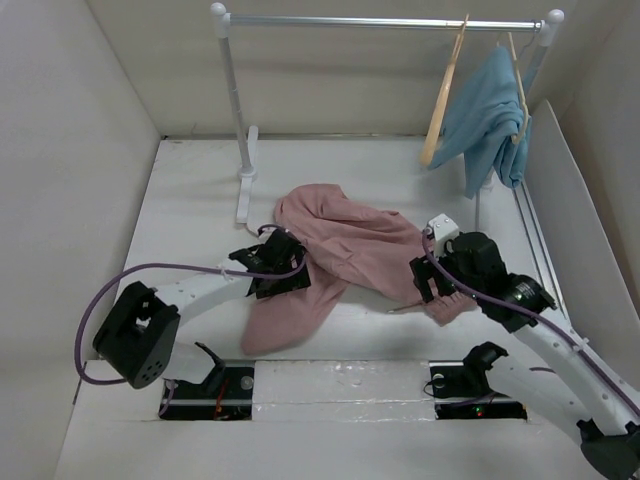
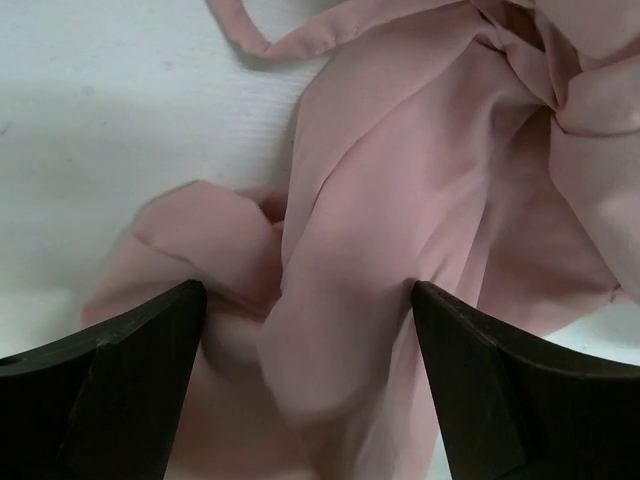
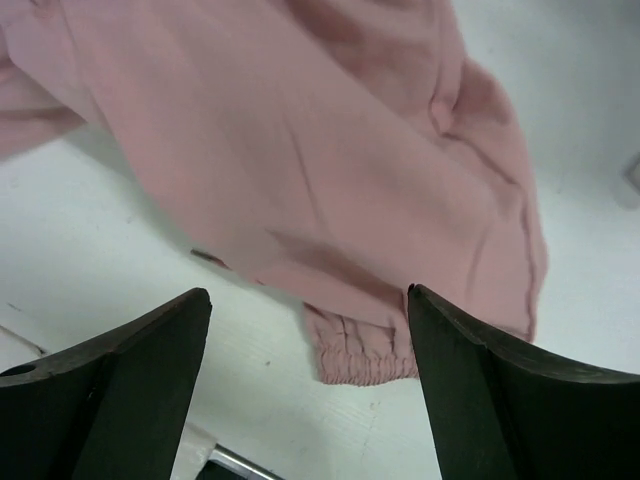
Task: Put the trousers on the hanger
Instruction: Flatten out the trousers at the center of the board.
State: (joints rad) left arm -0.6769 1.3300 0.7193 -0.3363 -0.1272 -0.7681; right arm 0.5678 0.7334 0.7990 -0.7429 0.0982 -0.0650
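Note:
The dusty-pink trousers (image 1: 345, 250) lie crumpled in the middle of the white table. My left gripper (image 1: 277, 270) is open right over their left part; in the left wrist view its gripper (image 2: 308, 290) straddles a raised fold of the trousers (image 2: 400, 200), with nothing gripped. My right gripper (image 1: 436, 283) is open over the right end; in the right wrist view its gripper (image 3: 308, 292) is above a gathered cuff (image 3: 365, 360) of the trousers (image 3: 330, 150). The empty tan wooden hanger (image 1: 445, 95) hangs on the rail at the back right.
A white clothes rail (image 1: 385, 20) stands at the back on two posts (image 1: 240, 120). A light-blue garment (image 1: 490, 115) hangs on its own hanger at the rail's right end. White walls enclose the table on three sides. A drawstring (image 2: 260, 45) trails from the trousers.

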